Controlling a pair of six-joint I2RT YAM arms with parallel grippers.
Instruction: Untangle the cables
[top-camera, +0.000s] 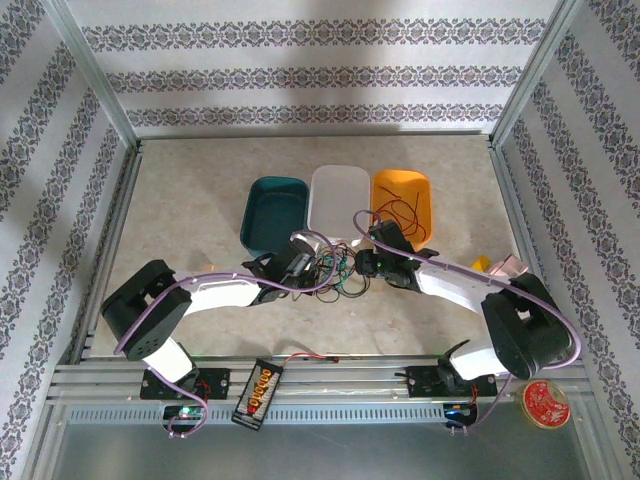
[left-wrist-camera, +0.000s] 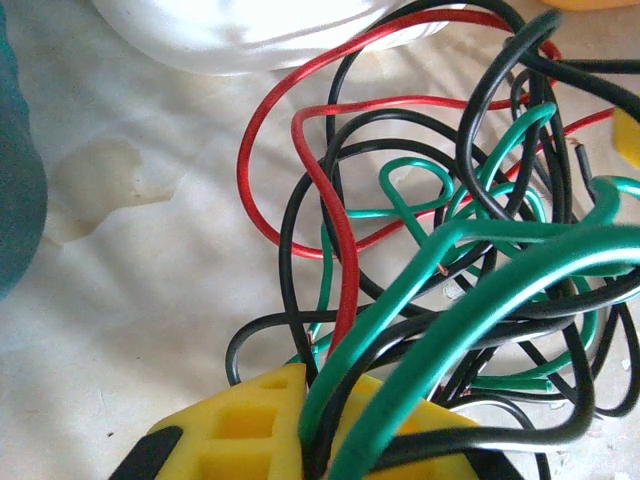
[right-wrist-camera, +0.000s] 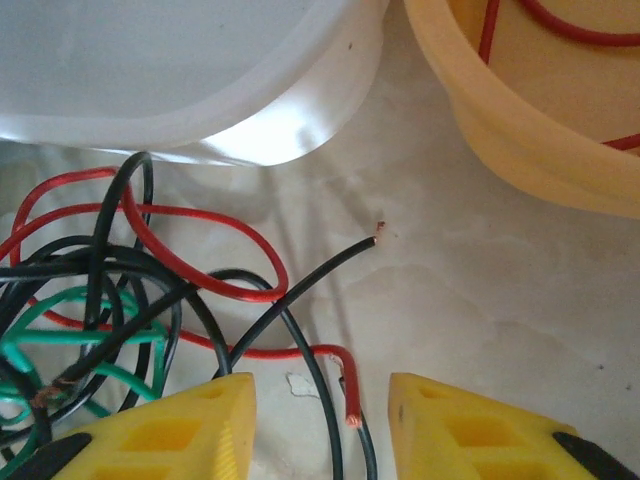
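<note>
Left pincer (left-wrist-camera: 325, 420) clamps the cables (left-wrist-camera: 440, 250), right pincer (right-wrist-camera: 320, 410) gapes

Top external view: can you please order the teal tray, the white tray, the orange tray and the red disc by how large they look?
1. The teal tray, the white tray and the orange tray: they look about alike, so I do not rank them.
2. The red disc: clearly the smallest.

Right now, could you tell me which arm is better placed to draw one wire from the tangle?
Probably right: the open right gripper straddles a loose red wire end, while the left gripper is shut on the tangled red, green and black wires.
</note>
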